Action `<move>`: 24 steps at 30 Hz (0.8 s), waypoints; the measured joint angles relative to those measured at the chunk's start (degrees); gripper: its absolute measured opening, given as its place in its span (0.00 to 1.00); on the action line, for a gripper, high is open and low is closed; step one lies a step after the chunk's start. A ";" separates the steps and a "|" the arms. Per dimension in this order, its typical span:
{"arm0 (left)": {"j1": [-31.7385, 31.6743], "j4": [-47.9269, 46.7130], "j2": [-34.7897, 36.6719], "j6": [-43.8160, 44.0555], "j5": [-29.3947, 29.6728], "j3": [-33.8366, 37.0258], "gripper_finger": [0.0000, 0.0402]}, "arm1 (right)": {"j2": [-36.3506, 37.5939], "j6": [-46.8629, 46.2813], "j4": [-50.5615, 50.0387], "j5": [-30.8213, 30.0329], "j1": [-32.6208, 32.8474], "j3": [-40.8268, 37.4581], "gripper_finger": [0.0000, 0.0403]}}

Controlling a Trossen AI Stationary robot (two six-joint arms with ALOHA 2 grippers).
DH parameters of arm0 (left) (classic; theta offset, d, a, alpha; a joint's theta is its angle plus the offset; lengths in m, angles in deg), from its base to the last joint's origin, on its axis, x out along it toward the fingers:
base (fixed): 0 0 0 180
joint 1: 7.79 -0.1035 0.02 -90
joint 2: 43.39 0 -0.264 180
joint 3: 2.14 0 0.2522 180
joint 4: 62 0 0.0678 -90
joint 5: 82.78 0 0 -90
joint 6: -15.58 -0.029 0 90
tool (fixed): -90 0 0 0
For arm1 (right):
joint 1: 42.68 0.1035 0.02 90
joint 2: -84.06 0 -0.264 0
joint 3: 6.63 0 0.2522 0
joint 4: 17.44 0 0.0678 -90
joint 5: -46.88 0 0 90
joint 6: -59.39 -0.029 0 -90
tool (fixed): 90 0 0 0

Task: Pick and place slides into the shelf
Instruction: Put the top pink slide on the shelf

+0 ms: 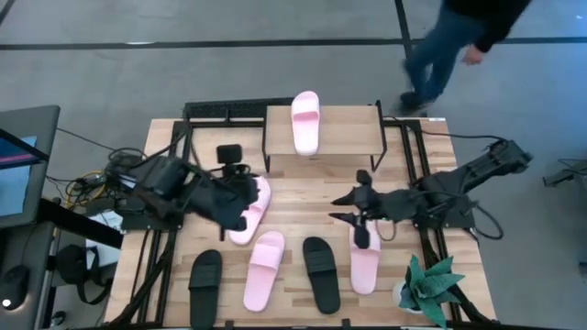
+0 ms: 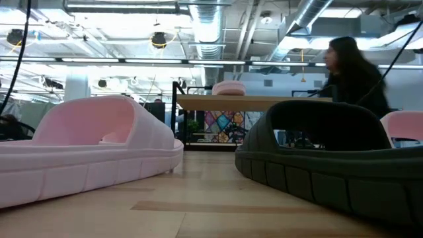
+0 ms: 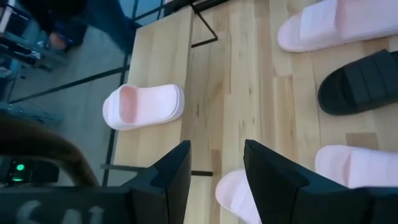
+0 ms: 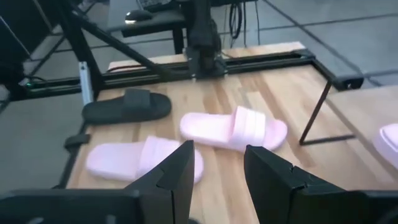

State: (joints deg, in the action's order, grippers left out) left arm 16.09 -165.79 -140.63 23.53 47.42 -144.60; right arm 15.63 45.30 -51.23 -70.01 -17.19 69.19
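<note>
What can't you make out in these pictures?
- Pink slide under the left gripper: high view, arm hides part of it.
- Right black slide: low view, edge cuts it off.
- Shelf: low view, slides hide its legs.

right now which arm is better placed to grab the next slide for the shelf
Probably the left. Its open left gripper hangs right over a pink slide near the shelf. The right gripper, also open, is above bare table beside another pink slide, slightly further from a grasp.
</note>
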 joint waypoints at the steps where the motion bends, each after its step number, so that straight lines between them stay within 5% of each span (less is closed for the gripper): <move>1: 0.89 -0.01 1.04 1.12 0.76 1.26 0.35 | -0.94 1.11 1.38 0.00 -0.41 0.00 0.32; 10: 10.30 -0.03 14.75 15.40 8.20 18.18 0.35 | -10.83 5.62 12.46 -0.06 -4.53 1.36 0.32; 24: 20.13 -0.03 31.59 31.98 14.35 41.87 0.35 | -34.98 8.61 12.74 -0.21 -9.91 21.03 0.32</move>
State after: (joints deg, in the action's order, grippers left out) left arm 36.22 -165.82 -109.04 55.51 61.78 -102.73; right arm -19.35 53.91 -38.49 -70.22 -27.10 90.22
